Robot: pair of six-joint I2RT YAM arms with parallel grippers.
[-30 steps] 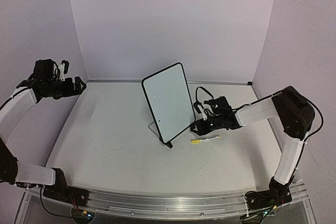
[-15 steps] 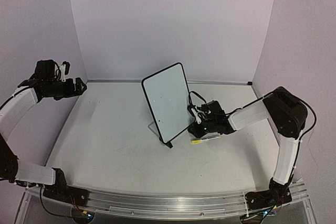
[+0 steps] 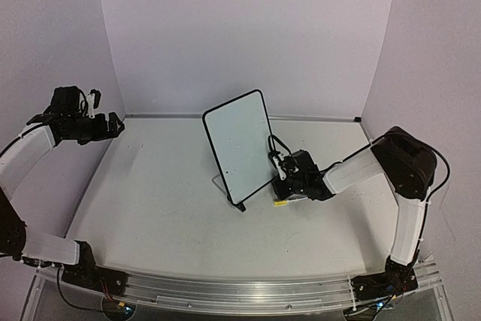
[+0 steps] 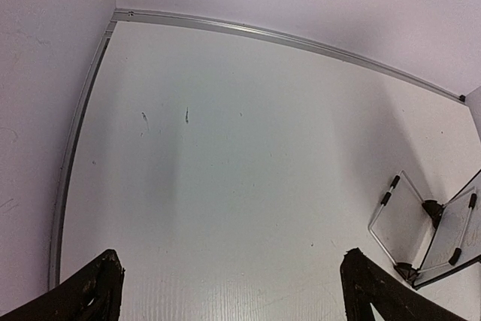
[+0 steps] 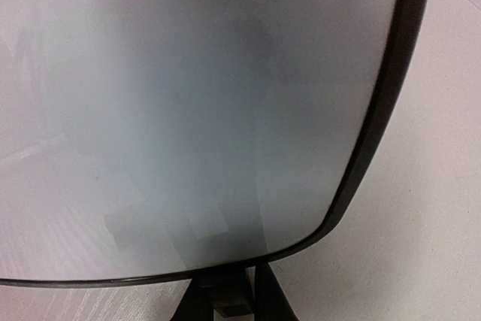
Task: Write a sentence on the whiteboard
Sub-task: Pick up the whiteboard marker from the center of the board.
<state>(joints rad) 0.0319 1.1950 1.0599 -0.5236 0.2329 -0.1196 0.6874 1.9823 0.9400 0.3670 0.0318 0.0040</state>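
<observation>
The whiteboard [image 3: 239, 148] stood upright on its black feet near the middle of the table [image 3: 150, 201]. It leaned back a little, with its white face turned toward the arms. A thin black frame with rounded corners ran all round it. In the right wrist view the whiteboard's face filled nearly the whole picture, plain pale grey-white with soft reflections. The frame curved down the right side to the lower corner, and one black foot [image 5: 225, 302] showed beneath the bottom edge. In the left wrist view the whiteboard appeared from behind at the far right edge, propped by a bent wire stand [image 4: 391, 219].

Just right of the whiteboard's lower right corner, the right gripper [image 3: 285, 189] sat low at the table, pointed toward the board. A slim marker [image 3: 281, 202] with a yellow end lay on the table directly beneath it, beside the whiteboard's near foot. From above, the gripper's own body hid its fingers, but they showed at the bottom edge of the wrist camera's picture. They appeared to be down around the whiteboard's black foot, not the marker.

Far to the left of the whiteboard, well apart from it, the left gripper [image 3: 104, 125] hung raised near the table's left edge. Its fingers [image 4: 94, 295] were spread wide, with only bare table between them.
</observation>
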